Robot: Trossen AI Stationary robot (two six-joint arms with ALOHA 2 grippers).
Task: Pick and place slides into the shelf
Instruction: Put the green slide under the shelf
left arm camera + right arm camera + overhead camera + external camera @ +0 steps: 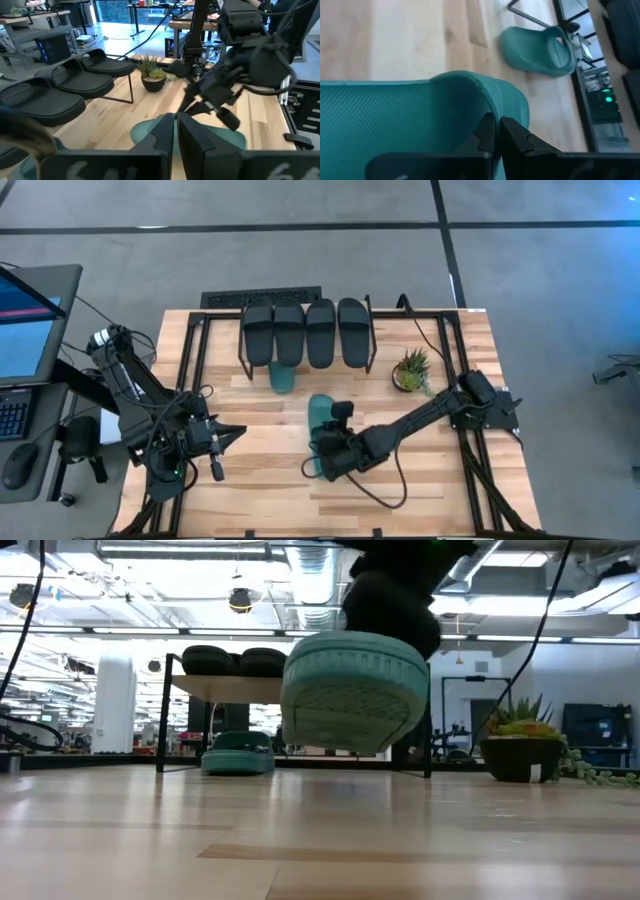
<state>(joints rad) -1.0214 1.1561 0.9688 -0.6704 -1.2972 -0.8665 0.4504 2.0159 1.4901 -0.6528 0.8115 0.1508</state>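
On the shelf (300, 358) at the table's far side, several black slides (305, 330) lie side by side on the top board. Under the board, one teal slide (283, 377) rests flat on the table, also seen in the low view (238, 755). Nearer the table's middle, my right gripper (325, 452) is shut on a second teal slide (320, 413), whose ribbed sole (355, 690) faces the near edge. My left gripper (235, 433) hangs shut and empty above the table's near left. My right gripper has the teal slide by a thin curved rim (487, 97) near its middle, pinched between the two fingers. The fingers slant down from the table's right. The slide is lifted clear of the table, its near end tipped up; the fingertips hide the contact itself.
A small potted plant (411, 372) stands right of the shelf, close to my right arm. Cables run along the table's right side (440, 350). Bare wood lies at the near edge (320, 840). A monitor and keyboard stand off the table's left side (25, 330).
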